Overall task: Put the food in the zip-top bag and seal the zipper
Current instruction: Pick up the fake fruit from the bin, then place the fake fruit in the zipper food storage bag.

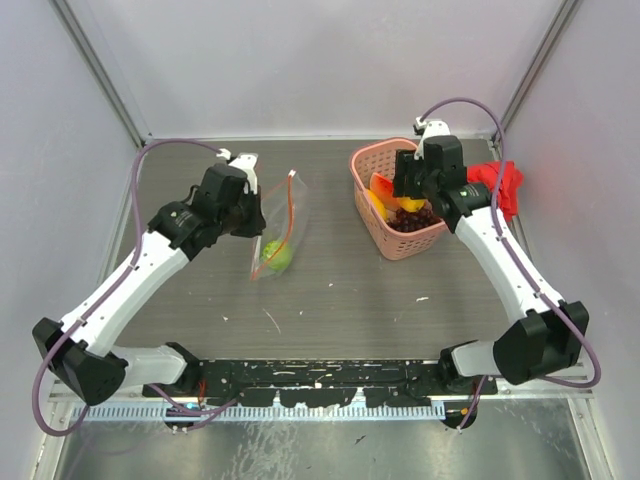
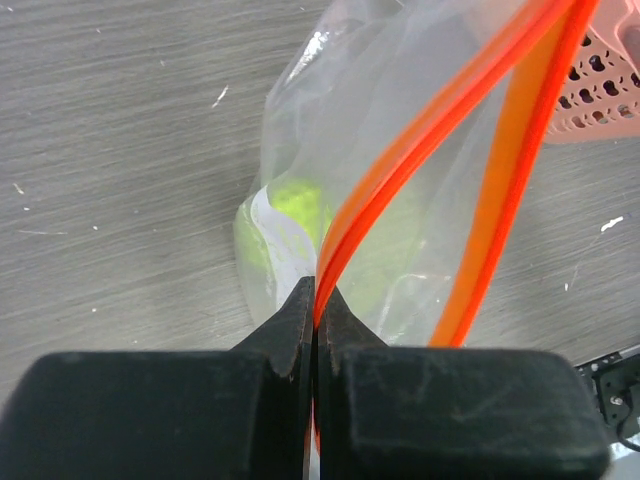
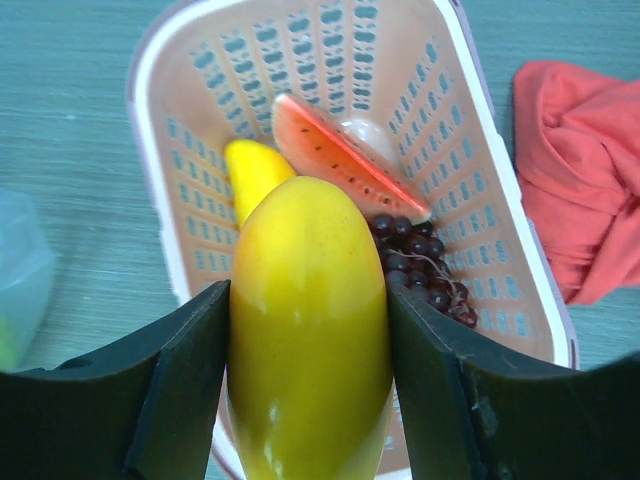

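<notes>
At the left gripper (image 2: 317,296): fingertips pressed together on the zipper (image 2: 430,130), with one orange-red track pinched between them. Second track splayed off to the side, so the mouth of the zip-top bag (image 2: 350,110) is unsealed. Inside the bag, directly ahead of the pinched fingertips: the bumpy lime-green ball (image 2: 295,205), low in the bag and down on the table (image 2: 120,150).

In the top view, locate the bag left of the table's centre, with the ball at the end closer to the near edge and the left gripper touching the bag from the left-edge side.

At the right gripper (image 3: 308,310): clamped on a large yellow toy fruit (image 3: 300,230), fingers flat against both of its flanks, tip of the fruit projecting beyond the fingertips. Held over the near rim of the pink lattice basket (image 3: 480,150); contact with the basket floor not determinable.

Lying in the basket, beyond the held fruit: a smaller yellow piece (image 3: 250,170), a watermelon slice (image 3: 345,160) and the dark purple grape bunch (image 3: 425,270), the bunch just beside the finger on the cloth side. Basket positioned near the table's far right corner, well apart from the bag. Just beside the basket, toward the right edge: the red cloth (image 3: 585,190).
</notes>
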You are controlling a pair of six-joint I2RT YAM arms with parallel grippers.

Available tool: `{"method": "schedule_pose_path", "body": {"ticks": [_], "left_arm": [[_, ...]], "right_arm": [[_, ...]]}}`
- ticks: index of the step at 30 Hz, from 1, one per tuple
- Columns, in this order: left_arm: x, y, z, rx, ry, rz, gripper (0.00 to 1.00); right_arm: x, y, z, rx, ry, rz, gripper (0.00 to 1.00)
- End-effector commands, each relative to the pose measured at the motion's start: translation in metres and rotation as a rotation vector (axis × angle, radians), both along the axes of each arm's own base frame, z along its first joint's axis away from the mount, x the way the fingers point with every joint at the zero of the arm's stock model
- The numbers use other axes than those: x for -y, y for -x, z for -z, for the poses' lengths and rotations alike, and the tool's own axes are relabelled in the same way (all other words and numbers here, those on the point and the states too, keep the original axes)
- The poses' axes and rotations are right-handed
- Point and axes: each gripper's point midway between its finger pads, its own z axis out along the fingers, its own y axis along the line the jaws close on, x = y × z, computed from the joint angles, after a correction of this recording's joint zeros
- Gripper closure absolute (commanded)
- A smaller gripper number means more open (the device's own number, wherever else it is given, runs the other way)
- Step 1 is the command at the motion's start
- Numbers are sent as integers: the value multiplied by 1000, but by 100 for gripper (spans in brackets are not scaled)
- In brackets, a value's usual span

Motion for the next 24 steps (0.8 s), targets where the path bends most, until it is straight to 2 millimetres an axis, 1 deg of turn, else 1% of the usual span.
{"method": "schedule_pose_path", "body": {"ticks": [1,2,4,6,11,16,19,24], "left_arm": [[13,-4,-17,-13,96,-27,100],[15,-4,-20,-12,110,-30,100],[24,-9,-11,-41,113,-35,100],[30,-11,-10,-50,128,-39,100],[48,-17,-7,-66,147,-41,100],[61,-19,-13,-47,164,-39,100],[65,-21,-17,-35,170,-42,100],[71,-21,-25,-25,173,-33,100]], "right_arm": [[-29,7,-49,123,-159,-72,73],[-37,11,-54,128,-187,-92,73],[-52,19,-63,139,-222,-129,73],[-71,30,-72,148,-253,-173,73],[-105,52,-94,173,-340,-249,73],[-136,70,-121,209,-483,-334,73],[-154,81,-132,228,-568,-376,74],[-177,92,-147,282,-712,-407,73]]}}
